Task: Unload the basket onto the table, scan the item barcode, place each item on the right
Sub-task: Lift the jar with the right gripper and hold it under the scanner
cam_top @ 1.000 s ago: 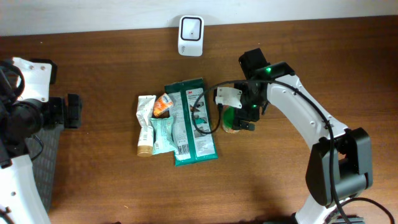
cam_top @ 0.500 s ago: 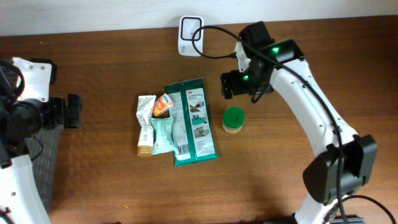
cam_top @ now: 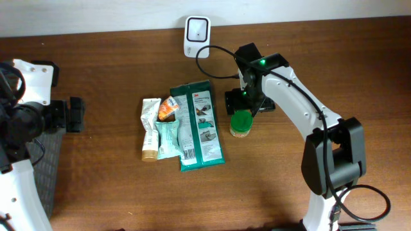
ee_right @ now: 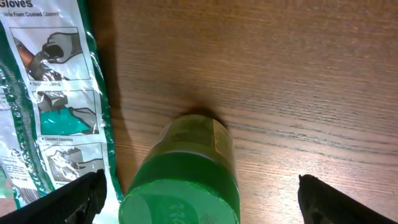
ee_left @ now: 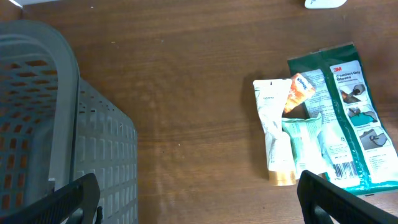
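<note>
A jar with a green lid [cam_top: 241, 124] stands upright on the wooden table, right of a green glove packet [cam_top: 199, 125]. My right gripper [cam_top: 247, 104] hovers over the jar's far side, open. In the right wrist view the green lid [ee_right: 183, 186] sits between the two wide-spread black fingertips [ee_right: 78, 199], touching neither, and the right gripper [ee_right: 205, 202] holds nothing. A white scanner [cam_top: 196, 29] sits at the table's back edge. My left gripper [cam_top: 76, 114] is far left, open and empty, also shown in its wrist view [ee_left: 200, 202].
Two tubes [cam_top: 149, 128] and a small orange packet [cam_top: 168, 109] lie against the glove packet's left side. A grey plastic basket [ee_left: 56, 124] stands at the left edge under the left arm. A black cable loops from the right arm toward the scanner.
The right gripper lifted from the jar toward the table's back, then returned to just behind the jar. The jar stayed where it stood. The left arm has not moved.
</note>
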